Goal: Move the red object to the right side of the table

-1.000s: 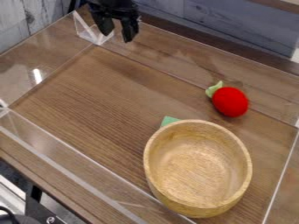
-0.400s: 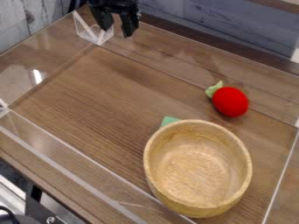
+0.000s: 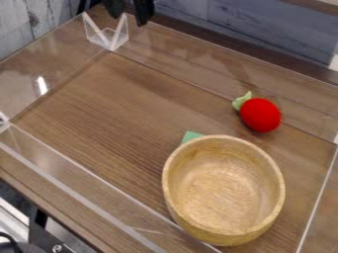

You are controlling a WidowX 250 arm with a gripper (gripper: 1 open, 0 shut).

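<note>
The red object [image 3: 262, 115], a small round soft toy fruit with a green leafy top, lies on the brown wood-grain table [image 3: 119, 109] at the right, close to the far right acrylic wall. My gripper [image 3: 126, 10] hangs at the top edge of the picture, far to the left of the fruit. Only its dark fingertips show; they stand apart with nothing between them.
A large light wooden bowl [image 3: 224, 188] stands at the front right, just in front of the fruit. A bit of green [image 3: 193, 136] peeks out at its far rim. Low clear acrylic walls [image 3: 53, 158] edge the table, with a clear corner piece [image 3: 109, 36] under the gripper.
The gripper has risen and is now mostly past the top edge of the picture. The fruit and the bowl have not moved.
</note>
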